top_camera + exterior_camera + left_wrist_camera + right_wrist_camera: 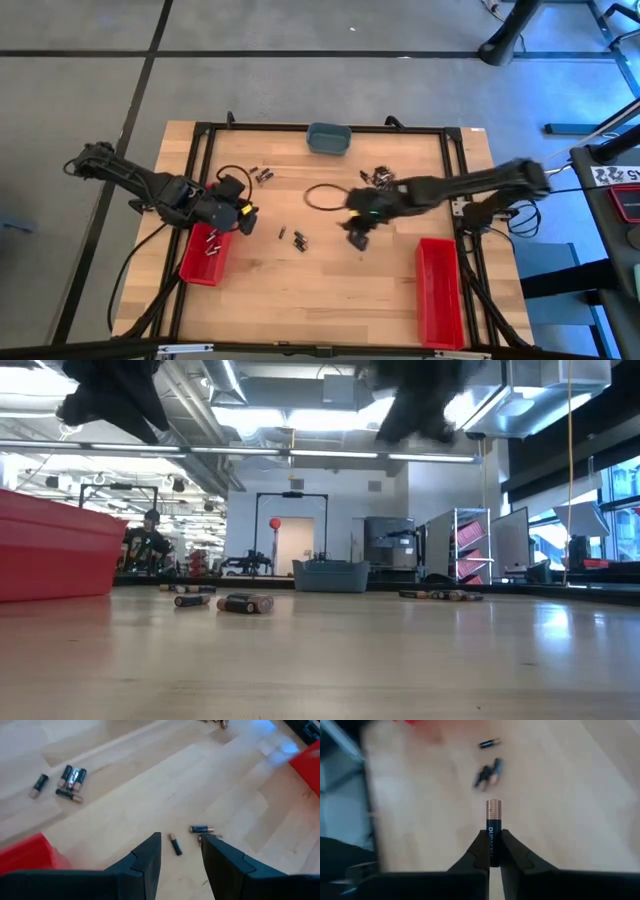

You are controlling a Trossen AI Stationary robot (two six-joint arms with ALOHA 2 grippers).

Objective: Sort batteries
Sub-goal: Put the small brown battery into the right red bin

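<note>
Small dark batteries lie on the wooden table in loose groups: one at the far left (263,175), one at the far middle (378,178) and one at the centre (295,238). My right gripper (358,235) hangs over the table's middle, shut on one black battery with a copper end (493,817). My left gripper (182,852) hangs open above the table beside the left red bin (205,252). Nothing is between its fingers, and a few batteries (175,844) (201,828) lie on the wood below it. My right gripper pinches the battery's black end (493,845) between its two fingertips (477,851). The battery lies along the fingers, with its copper end sticking out ahead of them. The fingers slant down toward the table, and the battery is lifted clear of the wood.
A grey-blue dish (328,138) stands at the far edge. A second red bin (438,290) lies at the near right. A black ring of cord (325,197) sticks out from my right wrist. A black frame (200,150) borders the table. Several more batteries (70,779) lie ahead of the left gripper.
</note>
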